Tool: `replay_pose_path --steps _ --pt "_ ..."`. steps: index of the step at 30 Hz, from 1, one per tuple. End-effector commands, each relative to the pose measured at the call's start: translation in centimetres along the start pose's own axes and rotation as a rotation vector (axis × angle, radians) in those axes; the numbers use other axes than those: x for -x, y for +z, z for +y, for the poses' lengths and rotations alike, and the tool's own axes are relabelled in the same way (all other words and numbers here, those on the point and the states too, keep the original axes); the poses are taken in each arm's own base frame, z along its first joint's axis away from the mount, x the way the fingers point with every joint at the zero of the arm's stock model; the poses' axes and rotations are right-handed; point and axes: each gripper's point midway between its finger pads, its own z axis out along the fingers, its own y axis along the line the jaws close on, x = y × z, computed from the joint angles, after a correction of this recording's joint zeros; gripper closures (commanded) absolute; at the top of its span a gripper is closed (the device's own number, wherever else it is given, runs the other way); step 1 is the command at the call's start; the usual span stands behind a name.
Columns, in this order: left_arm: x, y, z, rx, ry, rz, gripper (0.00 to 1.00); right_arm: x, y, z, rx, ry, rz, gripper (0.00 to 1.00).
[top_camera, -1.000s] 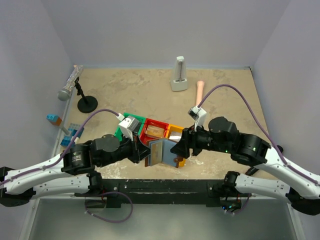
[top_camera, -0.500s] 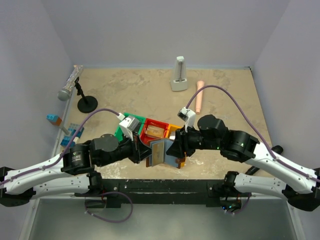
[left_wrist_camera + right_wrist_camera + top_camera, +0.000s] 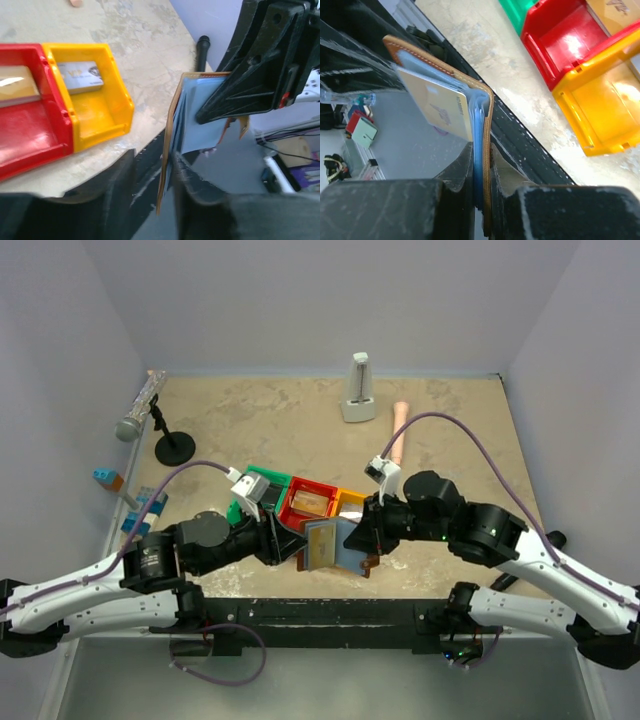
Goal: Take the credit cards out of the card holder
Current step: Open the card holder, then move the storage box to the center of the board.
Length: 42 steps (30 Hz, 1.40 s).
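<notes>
Here, the right gripper pinches one edge of the holder; the left gripper sits slightly spread around another, six o'clock of the red bin.

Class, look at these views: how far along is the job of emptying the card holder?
Done: a tan card lies in the red bin and a grey card in the yellow bin. In hand: the right gripper clamps the card holder, with the left gripper astride its edge. Left: at least one pale card still sits in its pocket.
</notes>
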Motion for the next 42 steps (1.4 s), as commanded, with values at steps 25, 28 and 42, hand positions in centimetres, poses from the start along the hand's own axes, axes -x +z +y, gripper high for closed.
replay_pose_path --steps 25,28,42 --pt "-1.1 0.4 4.2 0.128 0.009 -0.036 0.34 -9.3 -0.5 -9.5 -0.116 0.221 0.117 1.00" --pt "-1.5 0.4 4.4 0.108 -0.002 -0.045 0.35 -10.8 0.6 -9.5 -0.106 0.243 0.147 1.00" --pt "-6.0 3.2 1.3 -0.092 -0.044 0.102 0.40 -12.9 6.3 -10.7 -0.088 0.387 0.170 1.00"
